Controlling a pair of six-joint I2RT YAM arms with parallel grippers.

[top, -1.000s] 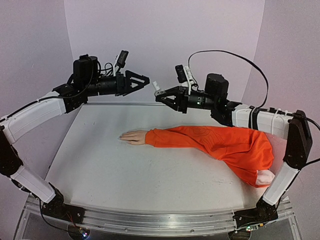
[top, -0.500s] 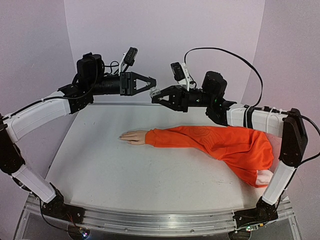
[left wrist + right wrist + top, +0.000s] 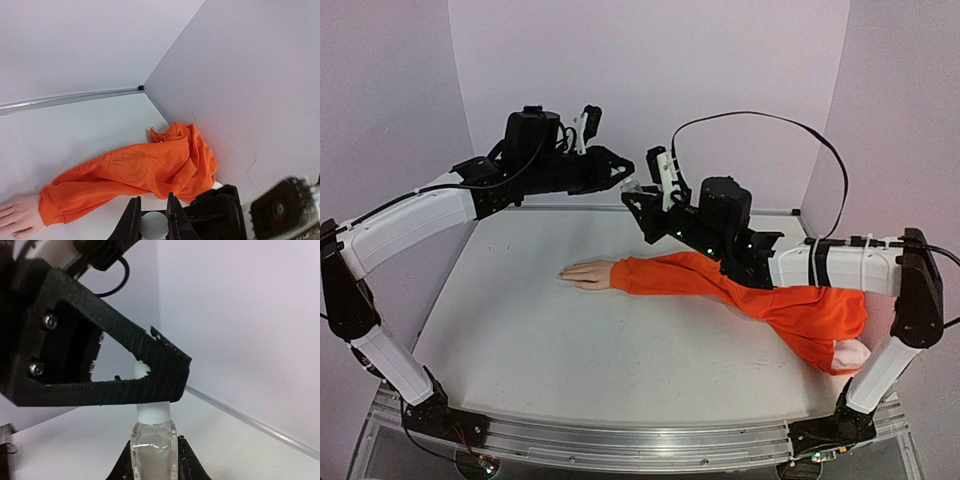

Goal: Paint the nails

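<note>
Meeting above far side of table (image 3: 570, 340), left gripper (image 3: 151, 218) pinches white cap (image 3: 151, 412) of small clear bottle (image 3: 152, 447), bottle body clamped in right gripper (image 3: 152, 460). Mannequin hand (image 3: 585, 273) lies flat mid-table, clear of both grippers, pointing left out of orange sleeve (image 3: 720, 275); nails (image 3: 564, 273) too small to make out.

A lab booth: plain lilac walls (image 3: 650, 80), white table (image 3: 570, 330).
</note>
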